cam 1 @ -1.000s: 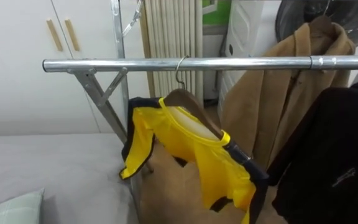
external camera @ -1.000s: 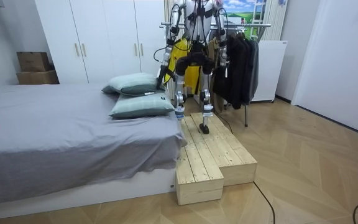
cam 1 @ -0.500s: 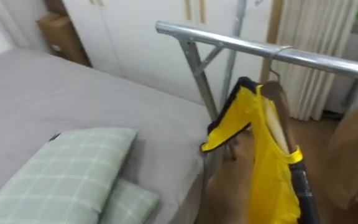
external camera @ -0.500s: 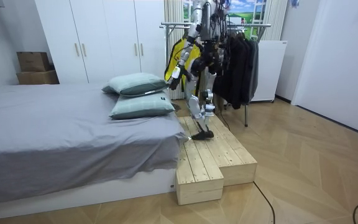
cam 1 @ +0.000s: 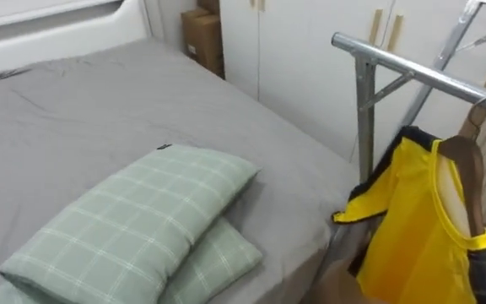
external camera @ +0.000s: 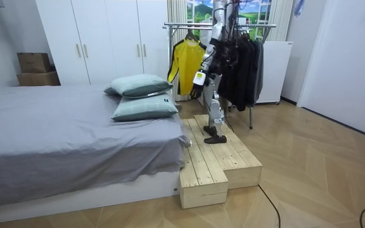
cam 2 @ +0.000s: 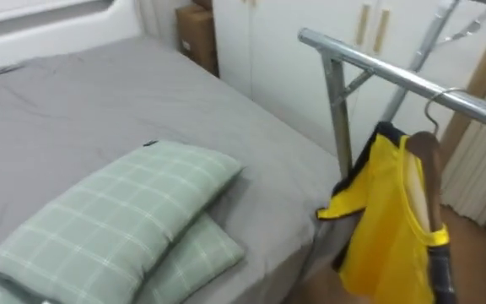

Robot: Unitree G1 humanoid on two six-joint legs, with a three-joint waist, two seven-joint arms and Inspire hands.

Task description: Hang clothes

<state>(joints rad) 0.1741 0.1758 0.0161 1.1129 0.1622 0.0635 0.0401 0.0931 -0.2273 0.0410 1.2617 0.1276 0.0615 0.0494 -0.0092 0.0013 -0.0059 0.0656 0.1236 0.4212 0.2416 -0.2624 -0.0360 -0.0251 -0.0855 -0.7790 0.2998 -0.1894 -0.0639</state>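
Yellow shirt [cam 1: 412, 228] is shown hung on a wooden hanger [cam 1: 469, 165] near the bed-side end of the steel rail [cam 1: 395, 62]. Of the robot's hands [external camera: 199, 78], the left is open; the state of the right cannot be told. Draped askew, the shirt could be shed if the rail is knocked.

Yellow shirt [cam 1: 412, 228] black trim; green checked pillows [cam 1: 142, 219]; grey bedsheet [cam 1: 57, 110]; silver rail [cam 1: 412, 68].
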